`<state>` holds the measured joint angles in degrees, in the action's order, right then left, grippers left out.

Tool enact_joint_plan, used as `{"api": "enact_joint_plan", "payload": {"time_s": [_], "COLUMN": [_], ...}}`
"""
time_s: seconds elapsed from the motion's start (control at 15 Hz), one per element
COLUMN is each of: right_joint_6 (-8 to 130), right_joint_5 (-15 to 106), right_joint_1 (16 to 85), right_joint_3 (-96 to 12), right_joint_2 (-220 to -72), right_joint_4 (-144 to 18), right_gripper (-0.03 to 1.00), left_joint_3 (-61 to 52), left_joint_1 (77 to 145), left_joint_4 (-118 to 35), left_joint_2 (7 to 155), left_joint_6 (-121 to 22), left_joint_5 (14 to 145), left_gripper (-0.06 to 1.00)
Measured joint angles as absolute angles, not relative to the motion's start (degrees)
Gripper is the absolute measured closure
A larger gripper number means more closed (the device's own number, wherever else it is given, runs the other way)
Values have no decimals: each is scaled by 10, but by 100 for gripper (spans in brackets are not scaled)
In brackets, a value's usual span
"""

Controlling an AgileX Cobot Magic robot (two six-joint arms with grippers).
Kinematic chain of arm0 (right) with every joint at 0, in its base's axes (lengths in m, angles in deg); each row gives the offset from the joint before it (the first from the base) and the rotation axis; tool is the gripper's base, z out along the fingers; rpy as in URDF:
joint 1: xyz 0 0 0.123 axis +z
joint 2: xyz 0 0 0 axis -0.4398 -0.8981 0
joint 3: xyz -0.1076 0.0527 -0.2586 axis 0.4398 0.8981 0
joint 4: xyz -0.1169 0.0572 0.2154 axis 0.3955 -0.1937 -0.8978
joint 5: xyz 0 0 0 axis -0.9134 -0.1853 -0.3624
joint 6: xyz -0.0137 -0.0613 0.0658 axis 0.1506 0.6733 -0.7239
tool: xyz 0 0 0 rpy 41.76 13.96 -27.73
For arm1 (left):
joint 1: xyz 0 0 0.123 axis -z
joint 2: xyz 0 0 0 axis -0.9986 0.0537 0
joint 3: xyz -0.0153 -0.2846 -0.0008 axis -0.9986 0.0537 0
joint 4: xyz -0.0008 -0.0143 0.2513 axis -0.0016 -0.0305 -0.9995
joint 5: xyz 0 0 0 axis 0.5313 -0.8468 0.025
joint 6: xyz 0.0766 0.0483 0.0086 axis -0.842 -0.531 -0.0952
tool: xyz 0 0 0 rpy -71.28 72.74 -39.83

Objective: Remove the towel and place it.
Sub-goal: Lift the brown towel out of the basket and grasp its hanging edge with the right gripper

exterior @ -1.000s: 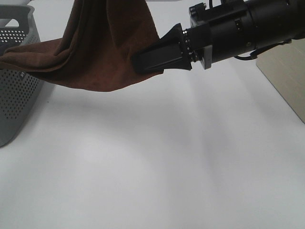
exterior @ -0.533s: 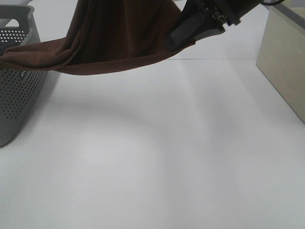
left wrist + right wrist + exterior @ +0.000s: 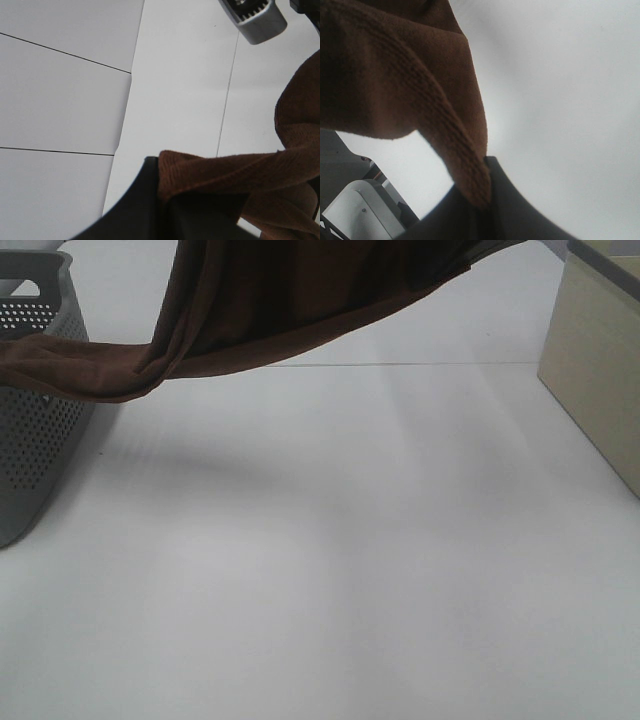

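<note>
Towel (image 3: 280, 310) top cut by frame edge; basket (image 3: 30, 450) partly cropped

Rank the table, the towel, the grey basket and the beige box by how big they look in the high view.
1. table
2. towel, hanging nearer the camera
3. grey basket and beige box: about alike, both cut off by the frame edge, so not ranked

Right gripper (image 3: 481, 202) is closed tight on the towel (image 3: 395, 75), dark jaws pressed together with the ribbed hem pinched right at the tips. From that grip the brown plush cloth rises away in a thick, rounded fold, its underside in shadow. Behind it there's a plain white surface (image 3: 570, 100). Beside the gripper sits a pale rounded object (image 3: 360, 210), too blurred to identify.
</note>
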<state>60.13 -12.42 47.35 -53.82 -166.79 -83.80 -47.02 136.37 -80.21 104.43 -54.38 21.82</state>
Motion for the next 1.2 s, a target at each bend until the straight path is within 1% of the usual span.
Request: {"api": "enact_joint_plan", "payload": {"time_s": [0.4, 0.67, 0.73, 0.87, 0.93, 1.07, 1.2], "right_joint_6": [601, 562, 547, 512, 502, 492, 492], "right_joint_5": [-123, -104, -103, -95, -88, -66, -39], "right_joint_1": [473, 473, 473, 473, 473, 473, 473], "right_joint_3": [-538, -543, -551, -613, -640, -683, -710], "right_joint_2": [-1668, -1668, -1668, -1668, -1668, -1668, -1668], "right_joint_4": [-831, -770, -745, -673, -644, -589, -562], "right_gripper": [96, 96, 96, 96, 96, 96, 96], "left_joint_3": [-470, -470, -470, -470, -470, -470, -470], "left_joint_1": [1364, 1364, 1364, 1359, 1346, 1297, 1263], "left_joint_4": [-803, -826, -837, -863, -862, -847, -830], "left_joint_2": [1044, 1044, 1044, 1045, 1045, 1050, 1058], "left_joint_6": [-543, -505, -492, -461, -441, -386, -365], "left_joint_5": [218, 220, 230, 279, 305, 364, 399], "left_gripper": [94, 94, 94, 94, 94, 94, 94]}}
